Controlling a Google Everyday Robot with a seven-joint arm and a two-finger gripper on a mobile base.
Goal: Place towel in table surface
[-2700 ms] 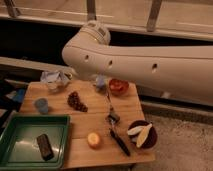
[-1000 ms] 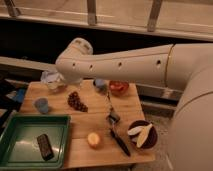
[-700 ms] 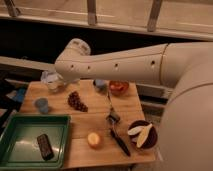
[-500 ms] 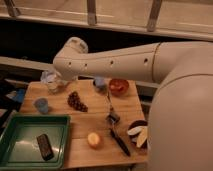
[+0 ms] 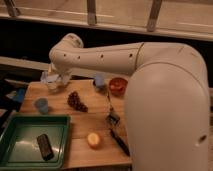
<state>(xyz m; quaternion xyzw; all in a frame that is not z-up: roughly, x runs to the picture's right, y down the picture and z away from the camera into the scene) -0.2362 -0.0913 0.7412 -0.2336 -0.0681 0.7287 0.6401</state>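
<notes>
Gripper (image 5: 61, 79) hovering over far-left tabletop (image 5: 95, 124) corner, near crumpled towel (image 5: 51, 80); cannot tell whether gripping cloth or free of it. Towel seemingly resting on wood. Judging: arm still approaching towel. Next move continuing left without dragging cloth.

Setting, as I read it: a staged test station, more lab than home.
Evidence:
- one wooden bench (image 5: 95, 125) below a railed ledge (image 5: 91, 12)
- kitchen props spread out like samples: grapes (image 5: 76, 101), near blue cup (image 5: 41, 105), far blue cup (image 5: 99, 81), red bowl (image 5: 118, 85), yellow fruit (image 5: 93, 140), utensils (image 5: 114, 120), green tray (image 5: 62, 140)
- my claw (image 5: 59, 79) at the bench's far-left corner, by the towel (image 5: 50, 80)
</notes>
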